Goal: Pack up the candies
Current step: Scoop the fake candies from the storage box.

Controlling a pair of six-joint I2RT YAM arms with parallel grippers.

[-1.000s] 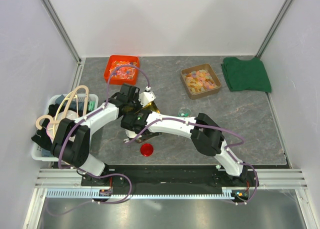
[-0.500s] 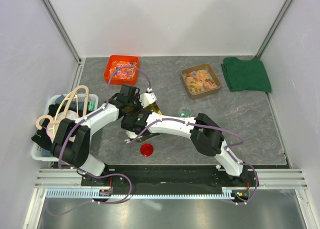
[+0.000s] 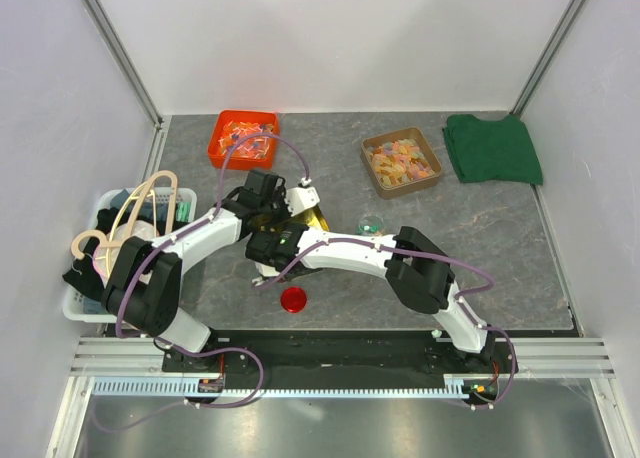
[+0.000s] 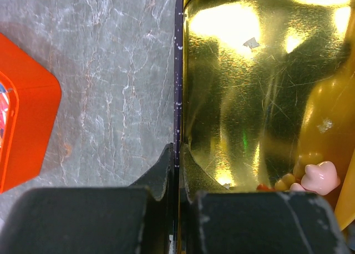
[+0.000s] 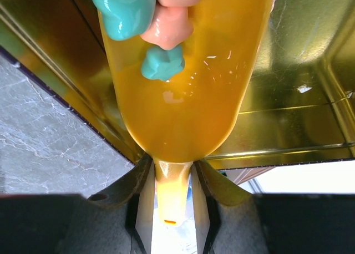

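The gold tin [image 4: 244, 87] is pinched at its side wall by the clenched left claw [image 4: 177, 154], and the yellow scoop [image 5: 183, 98] is grasped by its handle in the right claw [image 5: 173, 179]. The candies [image 5: 166, 32] lie in the scoop, held over the tin. The scoop is best tipped slowly, its lip held within the tin's rim, so that none are spilled onto the table [image 4: 111, 71].

A shiny gold metal tin [image 4: 233, 87] is shown clamped by its side wall in the black left gripper [image 4: 177, 154], with chunky pink and orange candies [image 4: 319, 176] and a yellow plastic scoop [image 4: 330, 115] inside, and an orange-red plastic tray [image 4: 25, 132] seen at left.
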